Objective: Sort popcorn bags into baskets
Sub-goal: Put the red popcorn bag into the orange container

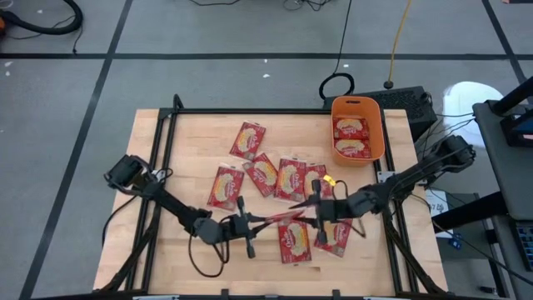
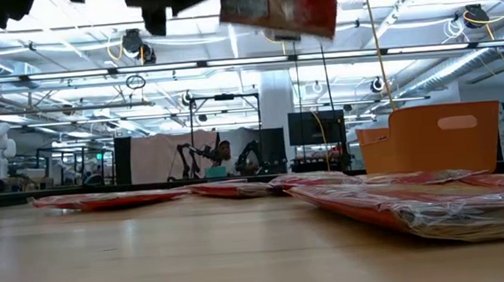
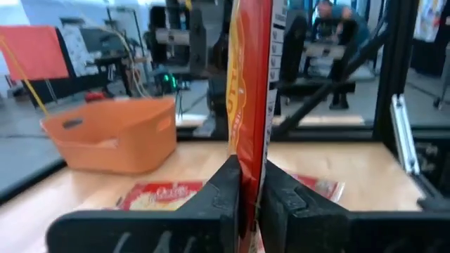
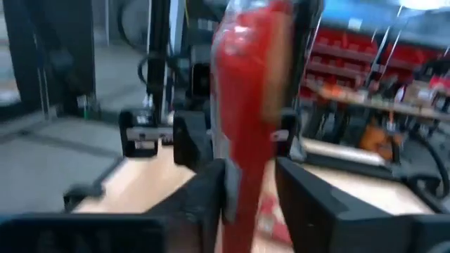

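Observation:
One red popcorn bag hangs in the air on edge between my two grippers, above the near middle of the table; it shows at the top of the low view. My left gripper is shut on its left end. My right gripper is open, and its fingers stand on either side of the bag's right end. Several more bags lie flat on the table. The orange basket stands at the far right corner with two bags inside. My left gripper pinches the held bag's end edge between its two fingers. The fingers come level from the table's left. The bag stands on edge, lifted clear of the table, reaching toward the right gripper. My right gripper: whether its fingers touch the bag, I cannot tell.
Flat bags lie under and beside both grippers, two near the table's front edge. A black frame rail runs around the table. The basket is beyond the bags, far right. Bare wood lies toward the table's left half.

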Robot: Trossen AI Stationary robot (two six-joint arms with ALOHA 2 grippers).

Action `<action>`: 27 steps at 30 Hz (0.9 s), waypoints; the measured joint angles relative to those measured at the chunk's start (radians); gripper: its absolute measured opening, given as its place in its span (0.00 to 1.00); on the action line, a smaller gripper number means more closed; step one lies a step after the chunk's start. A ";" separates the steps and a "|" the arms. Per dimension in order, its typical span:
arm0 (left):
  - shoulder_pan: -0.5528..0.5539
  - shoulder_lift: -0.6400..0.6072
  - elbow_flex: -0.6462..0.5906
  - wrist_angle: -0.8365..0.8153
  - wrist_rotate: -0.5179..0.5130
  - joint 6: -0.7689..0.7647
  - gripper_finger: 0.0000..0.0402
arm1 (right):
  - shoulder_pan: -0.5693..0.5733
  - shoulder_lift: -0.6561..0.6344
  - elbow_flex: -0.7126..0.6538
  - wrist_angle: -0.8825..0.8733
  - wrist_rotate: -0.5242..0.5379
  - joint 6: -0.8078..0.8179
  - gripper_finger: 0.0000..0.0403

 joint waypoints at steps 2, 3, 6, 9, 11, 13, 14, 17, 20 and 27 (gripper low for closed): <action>-0.004 0.000 0.000 0.034 -0.015 0.025 0.07 | 0.000 -0.001 -0.031 0.090 -0.002 -0.017 0.36; -0.003 0.000 0.000 0.038 -0.015 0.029 0.06 | 0.000 -0.001 -0.046 0.118 0.000 -0.020 0.38; 0.004 0.000 0.000 0.038 -0.015 0.032 0.04 | 0.000 0.000 -0.071 0.151 0.001 -0.022 0.38; 0.012 0.000 0.000 0.041 -0.014 0.021 0.05 | 0.000 0.000 -0.074 0.156 -0.020 -0.022 0.34; 0.021 0.000 0.000 0.050 -0.006 0.015 0.07 | -0.003 0.000 -0.074 0.156 -0.053 -0.022 0.30; 0.029 0.000 0.000 0.069 0.027 0.025 0.08 | -0.008 0.000 -0.074 0.158 -0.054 -0.022 0.26; 0.033 0.000 0.000 0.077 0.046 0.034 0.08 | -0.009 0.000 -0.074 0.156 -0.053 -0.021 0.24; 0.045 0.000 0.000 0.081 0.099 0.052 0.08 | -0.010 0.000 -0.074 0.161 -0.054 -0.022 0.16; 0.052 0.000 0.000 0.079 0.130 0.052 0.08 | -0.009 0.000 -0.074 0.162 -0.056 -0.021 0.08; 0.062 0.000 0.000 0.006 0.215 -0.006 0.19 | -0.008 0.000 -0.075 0.132 -0.064 -0.021 0.04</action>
